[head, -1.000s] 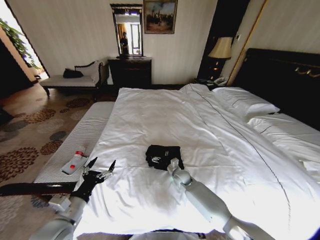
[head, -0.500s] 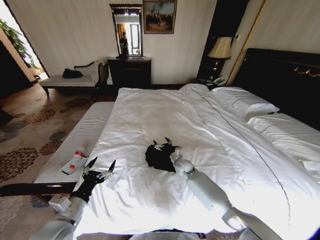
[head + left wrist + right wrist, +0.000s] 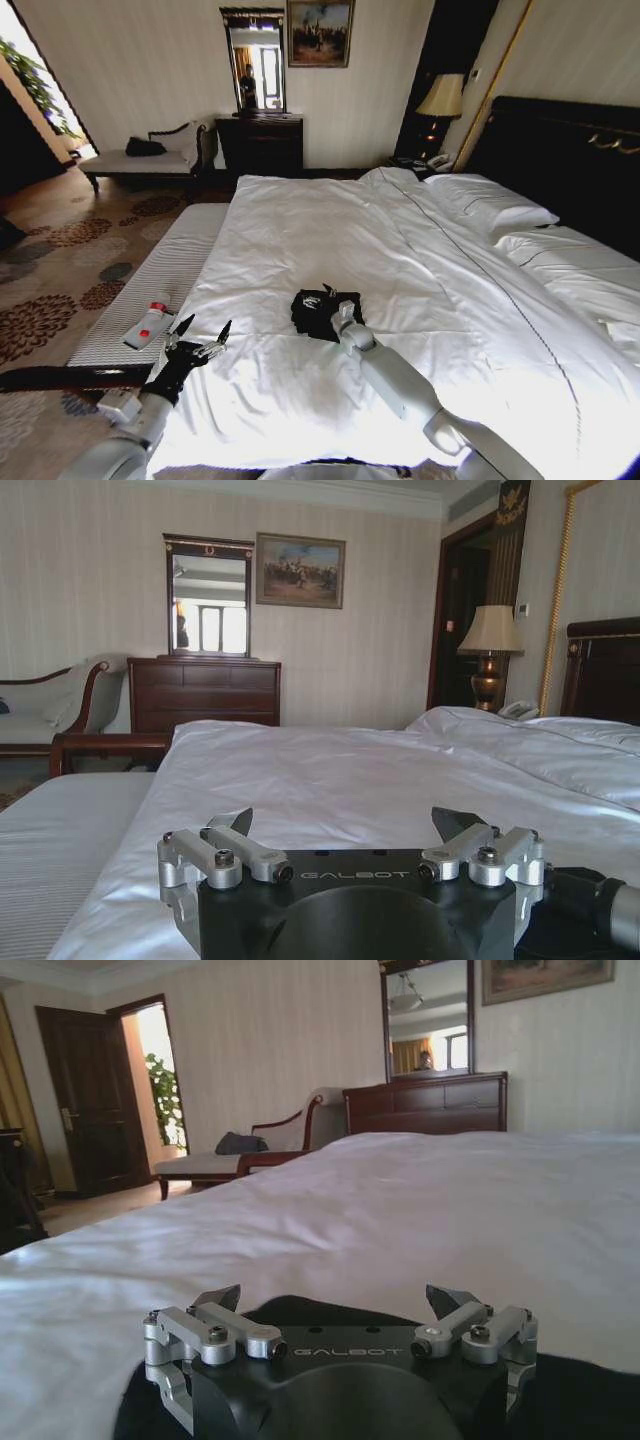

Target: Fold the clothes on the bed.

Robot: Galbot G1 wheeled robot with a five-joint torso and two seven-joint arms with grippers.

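Observation:
The clothes (image 3: 318,318) are a small folded black bundle lying on the white bed (image 3: 330,230), near its foot. My right gripper (image 3: 319,297) hovers open over the bundle's far part, with nothing between its fingers. In the right wrist view the open right gripper (image 3: 335,1305) sits just above black fabric (image 3: 580,1390), with white sheet stretching beyond. Open too, my left gripper (image 3: 200,335) hangs idle at the bed's left edge, close to the bench; in its own wrist view the left gripper (image 3: 345,825) faces across the bed (image 3: 330,770).
A grey striped bench (image 3: 160,275) runs along the bed's left side, with a white red-capped bottle (image 3: 149,323) on it. Pillows (image 3: 490,210) and a dark headboard (image 3: 560,150) are at the right. Dresser (image 3: 260,143), lamp (image 3: 442,98) and chaise (image 3: 145,160) line the far wall.
My right gripper has moved from the near edge of the black bundle forward over it and now sits slightly higher than half a second ago. The left arm has not moved.

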